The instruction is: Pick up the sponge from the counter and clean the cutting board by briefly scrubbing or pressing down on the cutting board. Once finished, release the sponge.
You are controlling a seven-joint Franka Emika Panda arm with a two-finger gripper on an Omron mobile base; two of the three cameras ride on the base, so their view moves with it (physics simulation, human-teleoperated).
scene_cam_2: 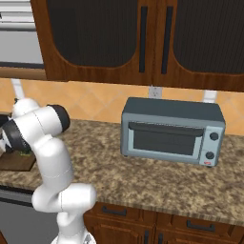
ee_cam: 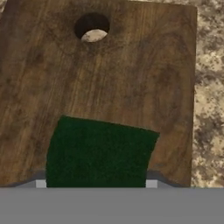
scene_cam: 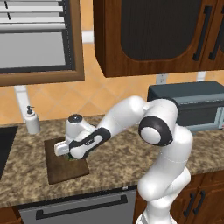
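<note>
The dark green sponge (ee_cam: pixel 98 153) sits between my fingertips (ee_cam: pixel 40 184), and my gripper (ee_cam: pixel 96 183) is shut on the sponge. Under it lies the dark brown cutting board (ee_cam: pixel 131 74), with its hole (ee_cam: pixel 92 28) at the far short end. From the left base view, the gripper (scene_cam: pixel 68 155) hangs low over the middle of the cutting board (scene_cam: pixel 65 170), and a green sliver of sponge (scene_cam: pixel 70 158) shows under the hand. I cannot tell whether the sponge touches the wood. The speckled counter (scene_cam: pixel 122 153) carries the board.
A white soap dispenser (scene_cam: pixel 31 120) stands behind the board on the left. A grey toaster oven (scene_cam_2: pixel 171 131) sits on the counter to the right. Dark wall cabinets (scene_cam: pixel 153 35) hang above, and a dark sink edge (scene_cam: pixel 6 146) lies at far left.
</note>
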